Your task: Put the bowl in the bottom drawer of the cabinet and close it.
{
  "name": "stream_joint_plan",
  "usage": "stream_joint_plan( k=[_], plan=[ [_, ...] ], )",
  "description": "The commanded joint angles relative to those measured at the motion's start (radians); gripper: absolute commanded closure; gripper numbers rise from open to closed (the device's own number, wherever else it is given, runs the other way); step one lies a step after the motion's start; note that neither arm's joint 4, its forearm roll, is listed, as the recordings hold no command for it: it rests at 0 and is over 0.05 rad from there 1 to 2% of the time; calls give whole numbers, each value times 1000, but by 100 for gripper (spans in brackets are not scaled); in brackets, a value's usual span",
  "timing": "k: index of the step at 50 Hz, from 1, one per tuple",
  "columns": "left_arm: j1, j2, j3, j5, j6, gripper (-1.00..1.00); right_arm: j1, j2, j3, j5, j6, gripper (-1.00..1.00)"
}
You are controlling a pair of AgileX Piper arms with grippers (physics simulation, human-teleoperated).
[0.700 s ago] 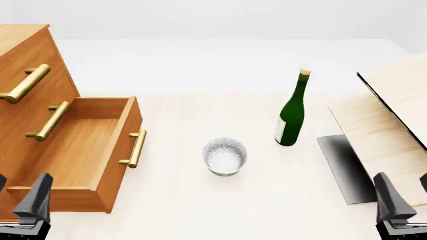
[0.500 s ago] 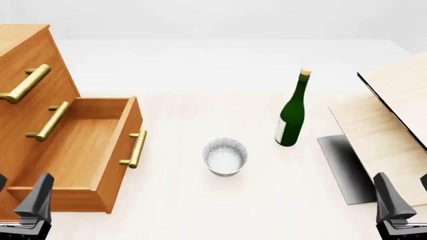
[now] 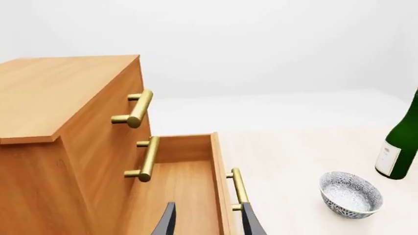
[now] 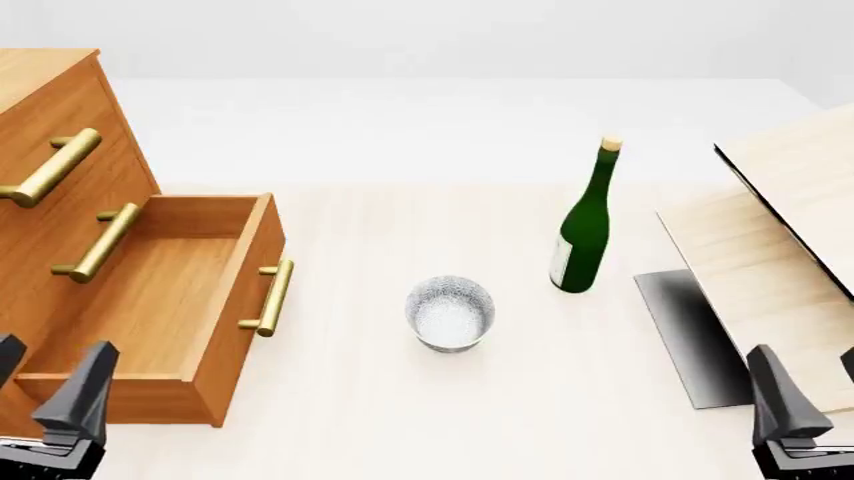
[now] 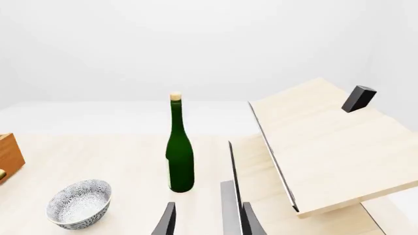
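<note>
Leftmost stands the cabinet [image 4: 54, 180], its bottom drawer [image 4: 147, 310] pulled out open above the table [image 4: 400, 420]. A pale board structure [image 4: 787, 230] leans at the right edge. Between them, a green wine bottle [image 4: 585, 225] stands upright, and the bowl [image 4: 450, 312] sits on the table near it, well apart from the drawer. Both the left gripper [image 4: 51, 405] and right gripper [image 4: 807, 405] hover low with fingers apart, holding nothing.

Both arms: dark grey tapered fingers [image 4: 88, 385], matte, unmarked.
</note>
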Motion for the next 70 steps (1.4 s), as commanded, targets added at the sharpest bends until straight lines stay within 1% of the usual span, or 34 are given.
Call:
stream_joint_plan(
  k=[1, 12, 18, 20, 21, 28, 31, 33, 38, 41, 45, 46, 47, 53, 61, 64, 70],
  plan=[
    [-42, 23, -41, 25, 10, -100, 0, 0, 0, 0, 0, -100],
    [-67, 61, -94, 67, 16, -100, 0, 0, 0, 0, 0, -100],
    [-82, 95, -136, 90, 31, -100, 0, 0, 0, 0, 0, -100],
    [-82, 95, -136, 90, 31, -100, 0, 0, 0, 0, 0, -100],
    [-93, 110, -155, 101, 38, -100, 0, 0, 0, 0, 0, -100],
    [-109, 137, -202, 126, 41, -100, 0, 0, 0, 0, 0, -100],
    [-119, 150, -239, 145, 14, -100, 0, 0, 0, 0, 0, -100],
    [-128, 160, -262, 160, 30, -100, 0, 0, 0, 0, -1, -100],
    [-128, 171, -300, 191, 24, -100, 0, 0, 0, 0, 0, -100],
    [-128, 188, -329, 209, 35, -100, 0, 0, 0, 0, -1, -100],
    [-129, 198, -358, 227, 23, -100, 0, 0, 0, 0, -1, -100],
    [-135, 208, -361, 229, 26, -100, 0, 0, 0, 0, -1, -100],
    [-149, 224, -367, 232, 45, -100, 0, 0, 0, 0, -1, -100],
    [-139, 247, -419, 278, 48, -100, 0, 0, 0, 0, 0, -100],
    [-143, 284, -452, 312, 54, -100, 0, 0, 0, 0, 0, -100],
    [-146, 309, -473, 330, 49, -100, 0, 0, 0, 0, -1, -100],
    [-143, 337, -485, 354, 37, -100, 0, 0, 0, 0, 0, -100]
  ],
)
